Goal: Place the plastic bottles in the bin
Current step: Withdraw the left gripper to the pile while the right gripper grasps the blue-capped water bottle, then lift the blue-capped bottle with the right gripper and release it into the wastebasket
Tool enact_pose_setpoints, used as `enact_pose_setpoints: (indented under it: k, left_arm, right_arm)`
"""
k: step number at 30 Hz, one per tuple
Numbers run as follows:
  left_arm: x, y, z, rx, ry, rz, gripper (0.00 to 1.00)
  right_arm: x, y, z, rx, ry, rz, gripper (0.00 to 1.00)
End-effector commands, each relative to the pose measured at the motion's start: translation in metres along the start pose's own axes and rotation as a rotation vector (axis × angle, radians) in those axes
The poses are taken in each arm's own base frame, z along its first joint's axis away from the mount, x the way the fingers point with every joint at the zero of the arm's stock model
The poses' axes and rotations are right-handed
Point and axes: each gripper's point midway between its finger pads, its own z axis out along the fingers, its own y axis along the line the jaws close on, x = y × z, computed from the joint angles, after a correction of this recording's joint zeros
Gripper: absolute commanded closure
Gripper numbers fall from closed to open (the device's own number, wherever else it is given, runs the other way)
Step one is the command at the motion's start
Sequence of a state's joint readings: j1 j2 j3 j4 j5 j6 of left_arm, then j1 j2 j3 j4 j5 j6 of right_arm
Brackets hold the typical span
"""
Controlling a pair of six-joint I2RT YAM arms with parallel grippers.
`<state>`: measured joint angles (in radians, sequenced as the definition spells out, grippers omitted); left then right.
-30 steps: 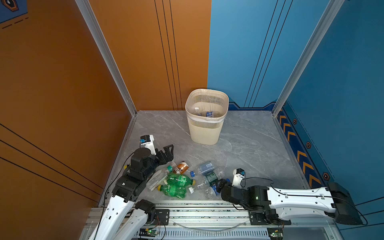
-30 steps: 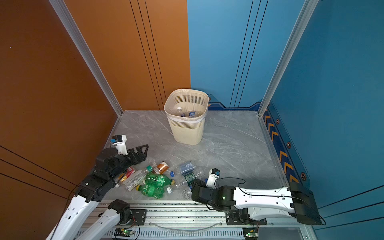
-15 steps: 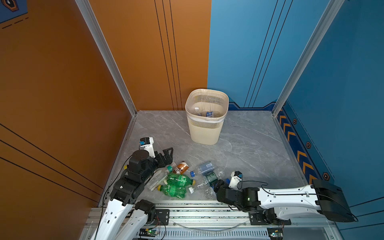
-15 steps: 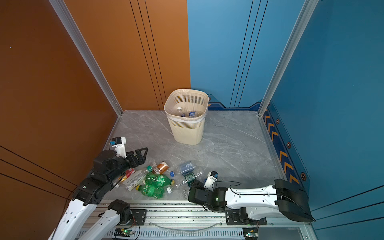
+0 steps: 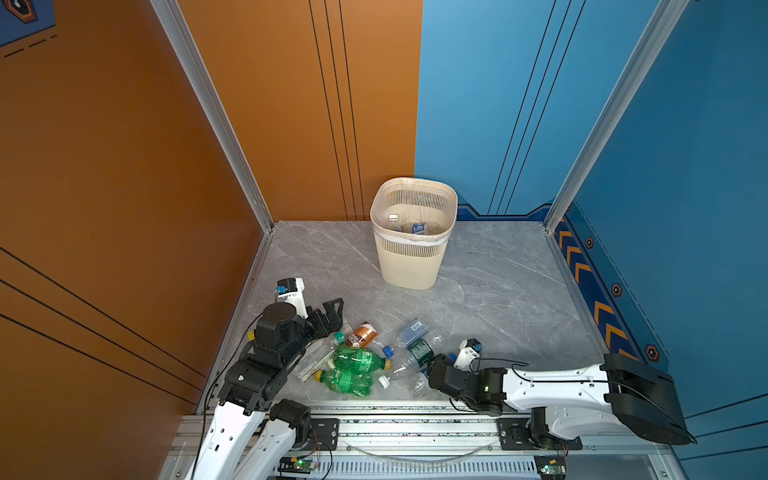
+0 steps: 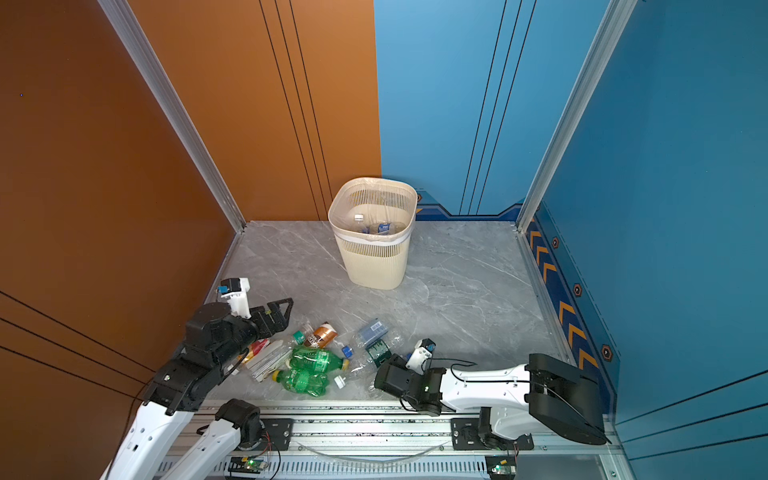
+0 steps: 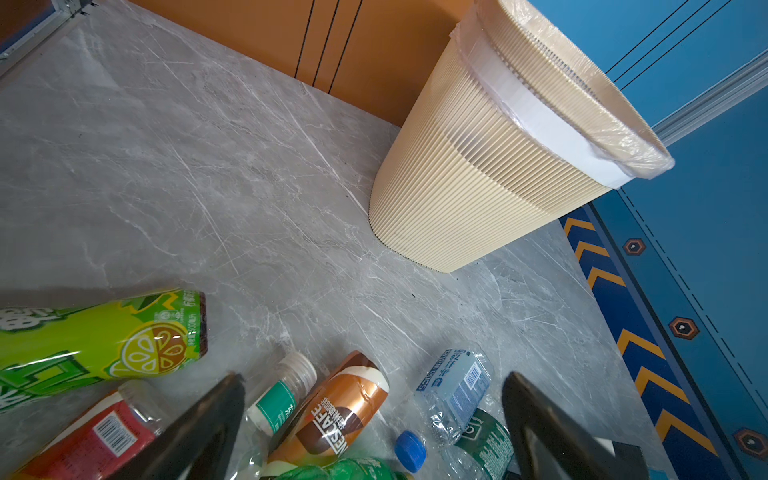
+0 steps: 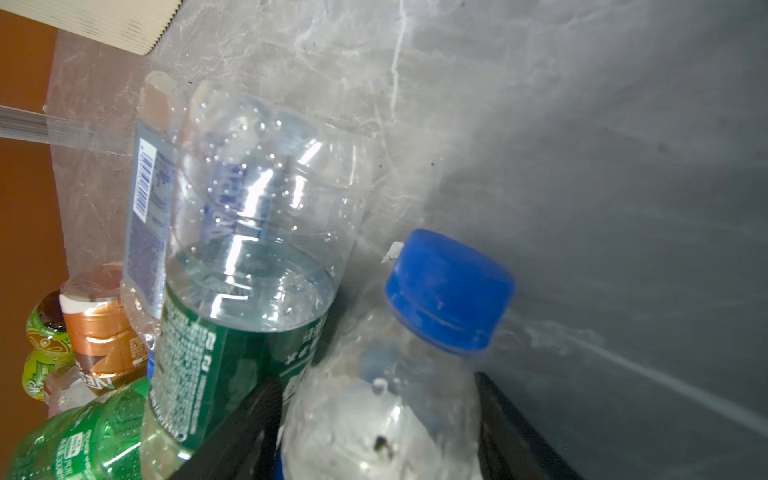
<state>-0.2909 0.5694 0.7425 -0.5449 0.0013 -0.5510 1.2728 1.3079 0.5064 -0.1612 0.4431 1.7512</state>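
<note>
The cream slatted bin (image 5: 409, 266) stands at the back of the floor with two bottles (image 5: 419, 227) inside. Several plastic bottles lie in a pile at the front: two green ones (image 5: 359, 359), a copper-labelled one (image 5: 361, 334), a blue-labelled clear one (image 5: 411, 330) and a dark-green-labelled one (image 5: 419, 349). My left gripper (image 5: 332, 316) hangs open just over the pile's left edge, above the copper-labelled bottle (image 7: 332, 415). My right gripper (image 5: 432, 365) lies low at the pile's right edge. Its fingers are closing around a clear blue-capped bottle (image 8: 449, 291).
A yellow-green-labelled bottle (image 7: 95, 340) and a red-labelled one (image 7: 95, 436) lie at the pile's left, near the orange wall. The aluminium rail (image 5: 395, 415) runs along the front edge. Bare grey floor (image 5: 498, 291) lies between the pile and the bin.
My right arm has come down to the pile's right edge and its jaws have closed in on the clear blue-capped bottle. My left gripper has sunk slightly toward the pile, still open.
</note>
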Motion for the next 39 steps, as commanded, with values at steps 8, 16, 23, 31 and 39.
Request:
enact_pose_setpoints:
  k: [8,16,23,31,39]
  left_arm:
    - [0.011,0.008,0.002,-0.016,0.029,-0.026,0.02]
    - [0.014,0.010,0.003,-0.019,0.037,-0.035,0.02]
    - [0.017,0.012,0.004,-0.019,0.043,-0.045,0.02]
    - [0.022,0.017,0.004,-0.029,0.043,-0.077,0.02]
    - [0.027,0.023,0.002,-0.049,0.046,-0.108,0.02]
  right_arm:
    - [-0.018,0.007,0.010,-0.007,-0.034,0.015,0.44]
    - [-0.038,0.018,-0.003,-0.014,-0.073,-0.036,0.48]
    - [-0.095,0.032,-0.053,-0.024,-0.195,-0.170,0.49]
    - [-0.200,0.096,-0.125,-0.103,-0.344,-0.346,0.51]
    - [-0.282,0.205,-0.173,-0.252,-0.432,-0.507,0.51]
